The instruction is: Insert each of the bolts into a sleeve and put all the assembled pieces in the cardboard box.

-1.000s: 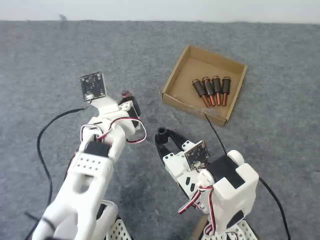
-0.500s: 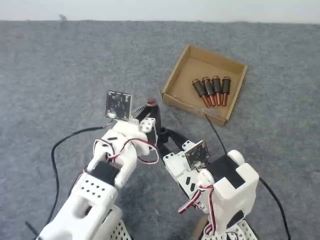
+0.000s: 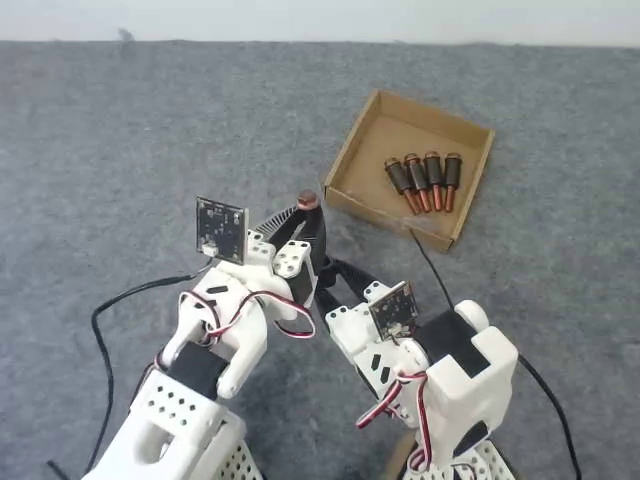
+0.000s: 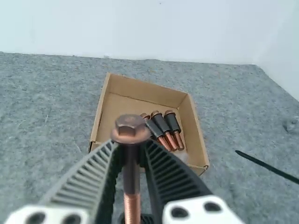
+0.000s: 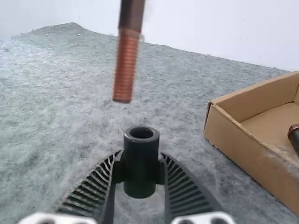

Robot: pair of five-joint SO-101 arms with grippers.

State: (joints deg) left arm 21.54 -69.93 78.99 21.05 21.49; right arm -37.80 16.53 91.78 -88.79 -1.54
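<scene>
Left end effector (image 4: 131, 145) is clamping a bolt (image 4: 131, 133) upright, hanging it just above the sleeve (image 5: 141, 140) the right end effector (image 5: 140, 158) is gripping (insertion step, seemingly); next comes centring, then lowering.

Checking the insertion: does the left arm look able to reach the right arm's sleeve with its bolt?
Probably yes: the bolt hangs above the open sleeve, slightly off-centre, nothing between.

Qty: 1 cardboard box (image 3: 349, 145); 4 assembled pcs (image 3: 433, 168), bolt + sleeve ea.; 1 separate bolt (image 4: 131, 135); 1 separate sleeve (image 5: 141, 158). Totals: 5 bolts, 5 sleeves.
</scene>
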